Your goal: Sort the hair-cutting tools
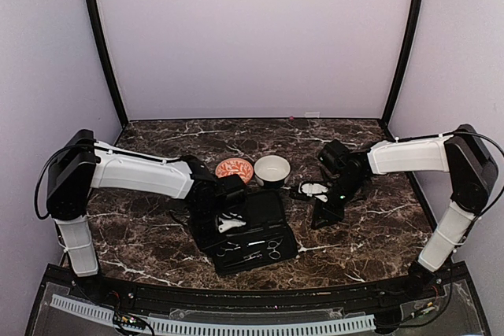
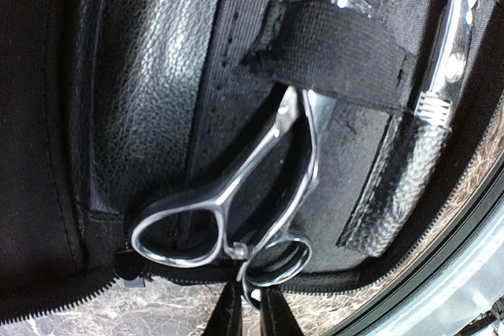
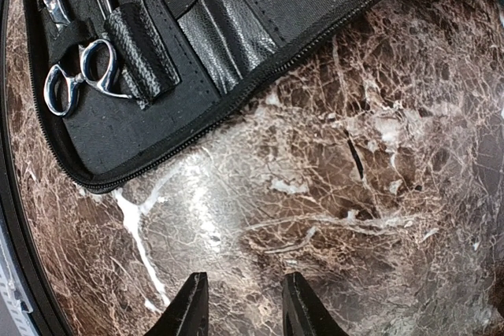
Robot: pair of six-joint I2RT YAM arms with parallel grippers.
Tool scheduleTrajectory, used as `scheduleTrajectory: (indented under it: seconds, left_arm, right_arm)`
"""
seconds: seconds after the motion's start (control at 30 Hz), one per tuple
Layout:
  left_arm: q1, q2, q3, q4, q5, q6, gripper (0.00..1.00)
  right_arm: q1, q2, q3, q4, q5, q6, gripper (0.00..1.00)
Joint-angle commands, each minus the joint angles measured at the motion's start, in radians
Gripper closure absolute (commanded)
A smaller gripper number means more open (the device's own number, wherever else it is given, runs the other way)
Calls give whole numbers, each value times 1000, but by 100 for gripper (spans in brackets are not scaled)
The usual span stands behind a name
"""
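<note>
the marbled table is occupied at its middle by an open black case. just behind the case, an orange-patterned bowl and a white bowl are set side by side. the right gripper is held over bare marble, jaws apart and empty. the left gripper is lowered at the case's edge, jaws nearly together, pinched on a ring handle of the silvery scissors. the scissors' blades are tucked under an elastic strap inside the case.
</note>
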Motion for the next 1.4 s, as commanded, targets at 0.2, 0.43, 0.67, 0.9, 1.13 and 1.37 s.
scheduleTrajectory:
  seconds: [0.2, 0.43, 0.67, 0.9, 1.13, 1.37]
  left_arm:
    - [-3, 58, 94, 59, 72, 16, 95]
    - [-3, 101, 145, 66, 93, 26, 93]
    - [-3, 108, 141, 74, 107, 20, 88]
    - [-3, 84, 121, 65, 72, 12, 74]
    - [-2, -8, 104, 14, -12, 11, 60]
    - [15, -199, 104, -55, -149, -25, 5]
  right_arm:
    - [10, 7, 26, -6, 1, -7, 68]
    - [10, 3, 22, -7, 7, -7, 68]
    - [10, 6, 25, -8, 4, -6, 68]
    - [10, 9, 27, -9, 4, -7, 68]
    - [12, -2, 39, -22, 6, 3, 68]
    - [11, -124, 138, -104, 24, 8, 67]
